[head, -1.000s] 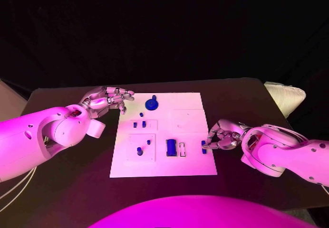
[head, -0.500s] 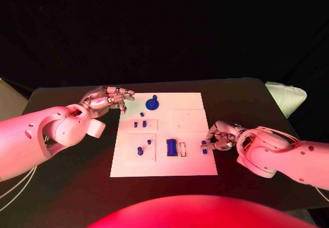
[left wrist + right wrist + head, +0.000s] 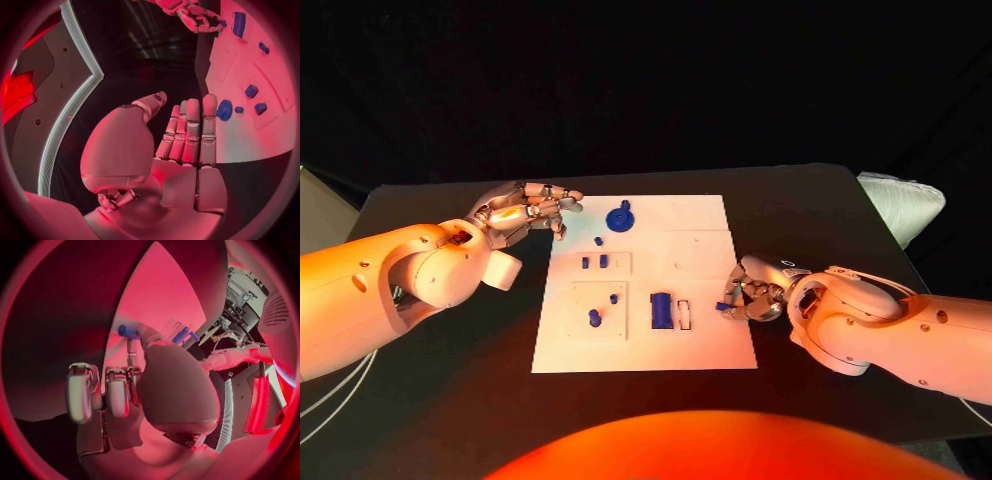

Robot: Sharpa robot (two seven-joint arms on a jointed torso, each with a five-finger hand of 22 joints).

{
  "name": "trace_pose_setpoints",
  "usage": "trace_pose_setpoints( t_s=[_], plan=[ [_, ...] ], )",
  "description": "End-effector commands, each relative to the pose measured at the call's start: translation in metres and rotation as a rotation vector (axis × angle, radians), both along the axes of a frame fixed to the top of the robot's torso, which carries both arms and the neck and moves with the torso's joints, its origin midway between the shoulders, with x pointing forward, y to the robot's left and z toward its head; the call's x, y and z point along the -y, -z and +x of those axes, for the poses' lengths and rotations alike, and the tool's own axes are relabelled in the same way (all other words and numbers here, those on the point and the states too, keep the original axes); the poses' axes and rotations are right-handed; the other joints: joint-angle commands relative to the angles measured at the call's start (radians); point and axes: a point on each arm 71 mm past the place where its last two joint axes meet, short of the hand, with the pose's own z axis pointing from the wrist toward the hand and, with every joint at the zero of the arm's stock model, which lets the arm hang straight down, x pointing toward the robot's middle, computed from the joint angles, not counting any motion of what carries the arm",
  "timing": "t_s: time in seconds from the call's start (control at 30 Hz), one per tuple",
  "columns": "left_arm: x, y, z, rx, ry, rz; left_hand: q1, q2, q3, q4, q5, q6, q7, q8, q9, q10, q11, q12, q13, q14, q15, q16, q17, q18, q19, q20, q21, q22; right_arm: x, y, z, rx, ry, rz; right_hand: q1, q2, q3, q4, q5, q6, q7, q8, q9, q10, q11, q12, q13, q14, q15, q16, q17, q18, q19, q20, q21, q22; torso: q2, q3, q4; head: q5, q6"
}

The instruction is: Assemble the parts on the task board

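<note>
White board point(image 3: 678, 340) mid-table, blue parts on it; right hand point(image 3: 753, 290) at board's right edge pinches blue peg point(image 3: 728, 303). Left hand point(image 3: 524, 210) off board's far-left corner. Left wrist view: fingers point(image 3: 189, 131) straight, together, empty. Right wrist view: peg point(image 3: 127, 331) held at fingertips.

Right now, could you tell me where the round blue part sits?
In the head view, the round blue part lies at the task board's far edge, left of centre, beside the left hand.

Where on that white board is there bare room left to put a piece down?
The board's near strip and its far right corner are bare. Its left half is crowded with blue parts. The right hand holds a part at the right edge.
</note>
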Motion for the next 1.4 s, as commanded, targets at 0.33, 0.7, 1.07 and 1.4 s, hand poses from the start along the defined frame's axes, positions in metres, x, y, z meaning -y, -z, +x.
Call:
trace_pose_setpoints(
  t_s=[0.33,0.7,1.07,1.4],
  plan=[
    [0.002,-0.001,-0.001,0.002,0.019,-0.011,0.008,0.003,0.003,0.006,0.000,-0.008,0.000,0.003,-0.002,-0.003,-0.001,0.005,0.001,-0.006,-0.002,-0.003,0.002,0.014,-0.004,0.001,-0.004,-0.001,-0.004,0.009,-0.007,-0.010,-0.046,-0.066,-0.037,-0.034,0.137,0.006,0.105,0.008,0.002,-0.003,-0.032,0.077,0.002,-0.004,0.231,0.094,-0.004,-0.003,0.229,0.002,0.074,-0.002,-0.004,0.221,0.000,-0.0002,0.0007,0.000,0.000],
    [0.002,-0.001,-0.001,0.002,0.018,-0.010,0.008,0.003,0.003,0.006,0.000,-0.008,0.000,0.003,-0.002,-0.003,-0.001,0.005,0.001,-0.006,-0.002,-0.003,0.002,0.014,-0.004,0.001,-0.004,-0.001,-0.012,-0.005,-0.009,0.041,-0.001,0.051,-0.092,-0.040,0.208,-0.009,0.212,0.008,-0.004,0.015,-0.015,0.086,-0.004,0.017,0.240,0.099,-0.008,0.005,0.246,-0.004,0.083,-0.005,0.026,0.233,-0.001,-0.0012,-0.0006,0.003,0.000],
    [0.003,-0.001,-0.001,0.002,0.019,-0.010,0.009,0.003,0.002,0.008,0.001,-0.008,0.000,0.003,-0.002,-0.004,-0.001,0.007,0.002,-0.006,-0.002,-0.003,0.002,0.014,-0.004,0.001,-0.004,0.000,-0.028,-0.015,-0.009,-0.005,0.046,0.191,-0.156,-0.038,0.221,0.004,0.208,0.001,-0.007,0.025,-0.002,0.089,-0.006,0.025,0.244,0.100,-0.010,0.008,0.252,-0.005,0.086,-0.007,0.033,0.236,-0.001,-0.0016,-0.0007,0.000,0.000],
    [0.004,-0.001,-0.001,0.001,0.022,-0.011,0.009,0.003,0.002,0.008,0.001,-0.008,0.000,0.003,-0.002,-0.004,-0.001,0.007,0.002,-0.006,-0.002,-0.003,0.002,0.014,-0.004,0.001,-0.004,0.000,-0.040,-0.008,-0.005,-0.061,0.062,0.207,-0.215,-0.042,0.205,0.023,0.198,0.000,-0.008,0.033,0.006,0.094,-0.007,0.039,0.250,0.101,-0.011,0.012,0.259,-0.007,0.088,-0.008,0.040,0.239,0.000,-0.0001,0.0012,-0.002,0.000]
  ],
)
